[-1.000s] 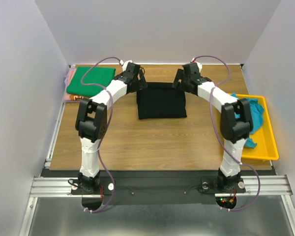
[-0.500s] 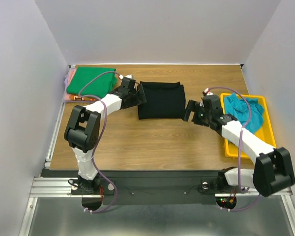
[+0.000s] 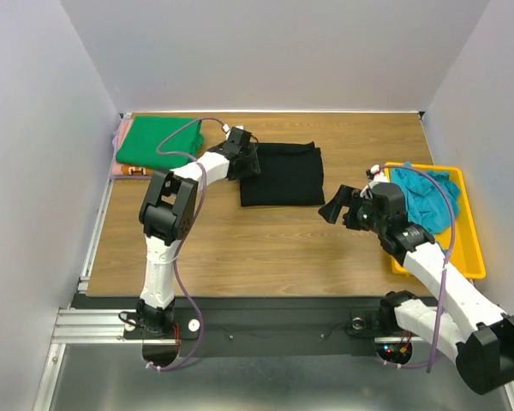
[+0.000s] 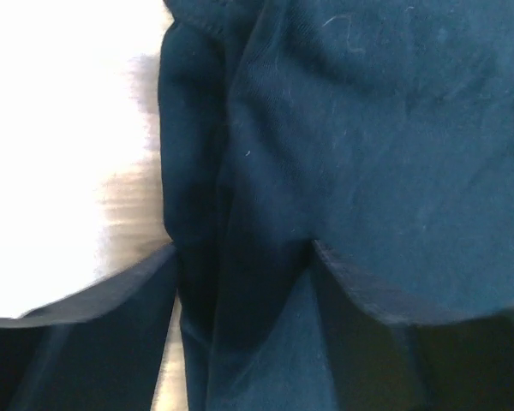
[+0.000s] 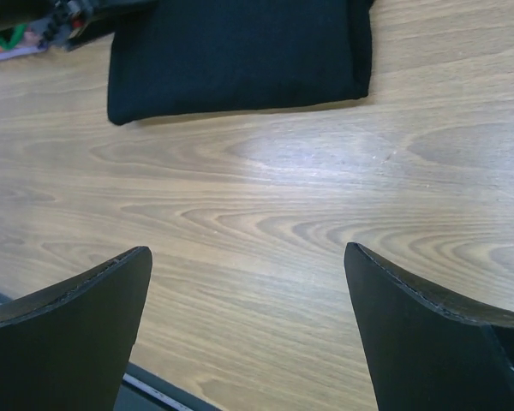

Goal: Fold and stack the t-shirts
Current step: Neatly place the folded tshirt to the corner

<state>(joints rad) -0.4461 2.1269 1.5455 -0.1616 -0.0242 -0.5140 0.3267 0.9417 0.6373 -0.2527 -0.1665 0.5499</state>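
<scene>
Black shirt: the black folded cloth t-shirt (image 3: pixel 282 175) lies flat near the middle of the brown wooden table (image 3: pixel 265 244).
Left gripper: the left gripper (image 3: pixel 247 163) is at the left edge of the black shirt. The shirt's edge lies bunched between its two fingers (image 4: pixel 86 334). I cannot tell if they pinch it.
Right gripper: the right gripper (image 3: pixel 337 204) hangs over bare wood, near the black shirt's right corner but not touching it. Its jaws are wide apart and hold nothing.
Green shirt: the bright green folded t-shirt (image 3: pixel 158 141) sits in the far left corner, on top of the orange-pink t-shirt (image 3: pixel 125 169).
Blue shirt: the teal-blue crumpled t-shirt (image 3: pixel 428 195) lies in the yellow plastic tray (image 3: pixel 463 267) on the right.
</scene>
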